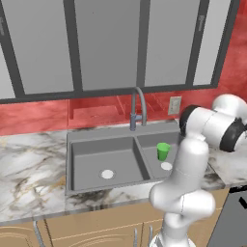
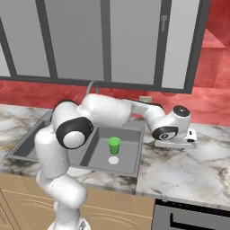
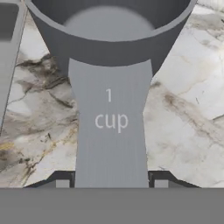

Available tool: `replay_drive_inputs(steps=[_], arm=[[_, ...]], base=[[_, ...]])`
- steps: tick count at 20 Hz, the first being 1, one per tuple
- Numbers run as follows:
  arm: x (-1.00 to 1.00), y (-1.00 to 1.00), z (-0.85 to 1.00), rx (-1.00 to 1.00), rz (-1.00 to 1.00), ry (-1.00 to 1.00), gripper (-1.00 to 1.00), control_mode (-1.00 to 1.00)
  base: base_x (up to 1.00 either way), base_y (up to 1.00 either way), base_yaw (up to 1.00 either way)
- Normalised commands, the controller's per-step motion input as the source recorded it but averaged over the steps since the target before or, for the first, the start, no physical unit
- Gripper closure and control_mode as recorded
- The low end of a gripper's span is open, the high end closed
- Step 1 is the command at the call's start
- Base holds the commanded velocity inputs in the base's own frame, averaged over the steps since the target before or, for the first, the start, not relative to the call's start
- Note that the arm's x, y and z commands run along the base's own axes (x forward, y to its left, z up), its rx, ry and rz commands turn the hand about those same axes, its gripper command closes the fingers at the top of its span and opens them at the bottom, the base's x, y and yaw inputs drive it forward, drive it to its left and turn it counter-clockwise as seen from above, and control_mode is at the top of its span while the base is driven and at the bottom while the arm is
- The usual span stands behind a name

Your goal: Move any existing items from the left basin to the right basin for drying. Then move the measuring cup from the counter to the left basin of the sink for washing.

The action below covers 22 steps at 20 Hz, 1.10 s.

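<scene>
The grey measuring cup [image 3: 111, 52] lies on the marble counter [image 3: 183, 109], its flat handle marked "1 cup" running toward me. My gripper [image 3: 111, 183] has one fingertip against each edge of that handle. From the right base camera, the hand [image 2: 176, 143] hangs low over the counter [image 2: 188, 170] just right of the sink, covering the cup. The wide left basin [image 1: 91, 161] shows its white drain. A small green cup [image 1: 163, 151] stands upright in the narrow right basin [image 1: 152, 161], also visible as the green cup [image 2: 114, 146] in the right basin [image 2: 130, 157].
The arched grey tap [image 1: 137, 108] rises behind the divider between the basins. A red backsplash with a wall socket [image 1: 174, 104] and grey upper cabinets stand behind the sink. A dark appliance front [image 2: 193, 218] sits below the counter at the right. The sink's rim [image 3: 6, 26] lies left of the cup.
</scene>
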Motion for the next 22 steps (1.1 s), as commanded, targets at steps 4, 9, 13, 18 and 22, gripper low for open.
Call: replay_drive_inputs(steps=[4, 9, 13, 18, 22], arm=[[-0.56, 0.97, 0.26, -0.02, 0.11, -0.01, 1.00, -1.00], [-0.43, 1.00, 0.26, -0.08, 0.16, -0.04, 1.00, -1.00], [-0.24, 1.00, 0.40, -0.10, 0.18, 0.00, 1.00, -1.00], [-0.02, 1.00, 0.18, -0.07, 0.20, 0.04, 1.00, -1.00], [0.00, 1.00, 0.01, -0.04, 0.21, 0.06, 1.00, -1.00]], base=[[0.00, 0.00, 0.00], [0.00, 0.00, 0.00], [0.00, 0.00, 0.00], [0.00, 0.00, 0.00], [0.00, 0.00, 0.00]])
